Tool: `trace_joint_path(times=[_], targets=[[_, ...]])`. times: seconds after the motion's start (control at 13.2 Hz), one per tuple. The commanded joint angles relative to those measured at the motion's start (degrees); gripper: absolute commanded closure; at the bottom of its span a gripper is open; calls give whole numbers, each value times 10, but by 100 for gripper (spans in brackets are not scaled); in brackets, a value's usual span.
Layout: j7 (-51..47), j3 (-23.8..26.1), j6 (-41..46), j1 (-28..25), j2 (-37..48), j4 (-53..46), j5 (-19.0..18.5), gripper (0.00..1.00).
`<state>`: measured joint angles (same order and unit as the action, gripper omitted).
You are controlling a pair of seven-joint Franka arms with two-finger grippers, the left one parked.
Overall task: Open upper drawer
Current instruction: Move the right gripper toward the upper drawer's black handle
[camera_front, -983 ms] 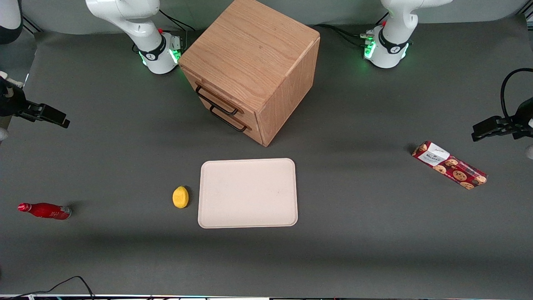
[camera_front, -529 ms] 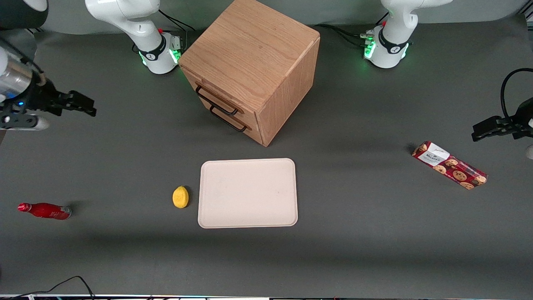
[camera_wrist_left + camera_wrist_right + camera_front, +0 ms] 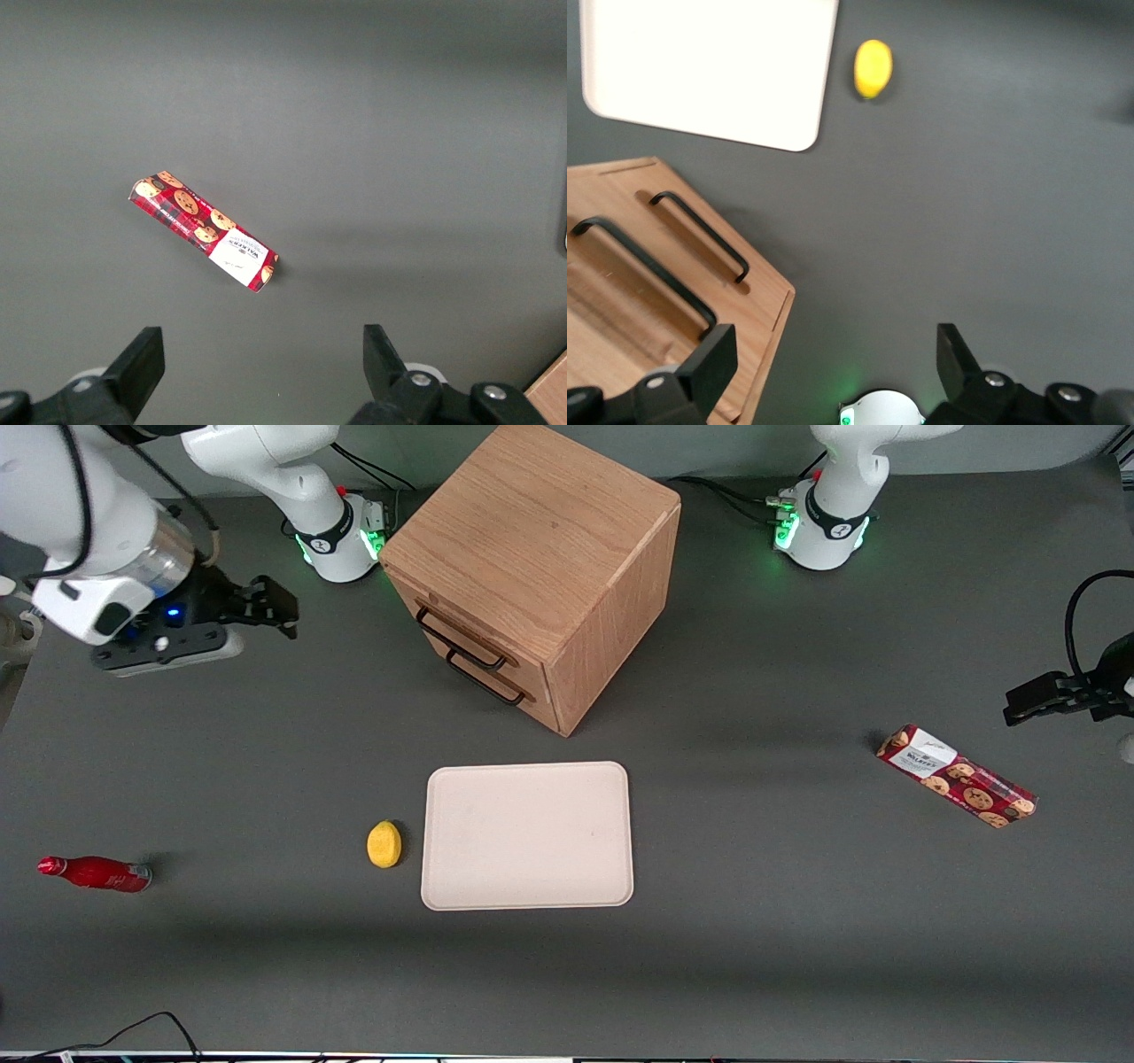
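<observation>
The oak cabinet (image 3: pixel 532 540) stands at the middle of the table, farther from the front camera than the tray. Its upper drawer (image 3: pixel 443 615) is pushed in flush, with its thin black handle (image 3: pixel 461 640) above the lower drawer's handle (image 3: pixel 485 678). My gripper (image 3: pixel 285 613) hangs open and empty above the table. It is beside the cabinet toward the working arm's end and apart from the handles. In the right wrist view the open gripper (image 3: pixel 833 359) is clear of the cabinet corner. The upper handle (image 3: pixel 651 266) and the lower handle (image 3: pixel 700 235) both show there.
A beige tray (image 3: pixel 527 835) and a yellow lemon (image 3: pixel 384 843) lie nearer the front camera than the cabinet. A red bottle (image 3: pixel 96 872) lies toward the working arm's end. A cookie box (image 3: pixel 957 776) lies toward the parked arm's end.
My gripper has moved in from the table's end toward the cabinet. The drawers and the other objects have not moved.
</observation>
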<state>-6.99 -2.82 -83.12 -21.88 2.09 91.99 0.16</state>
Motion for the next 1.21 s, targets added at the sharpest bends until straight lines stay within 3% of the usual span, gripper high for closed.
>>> trace_joint_path(times=[0.0, 0.45, 0.6, 0.83, 1.13], targets=[[10, -16, 9, -55, -2, -7, 9, 0], [17, -86, 9, -179, -17, -7, 81, 0], [17, -86, 10, -185, -22, -6, 84, 0], [117, -94, 10, -179, -37, 2, 128, 0], [178, -105, 7, -176, -50, 18, 175, 0]])
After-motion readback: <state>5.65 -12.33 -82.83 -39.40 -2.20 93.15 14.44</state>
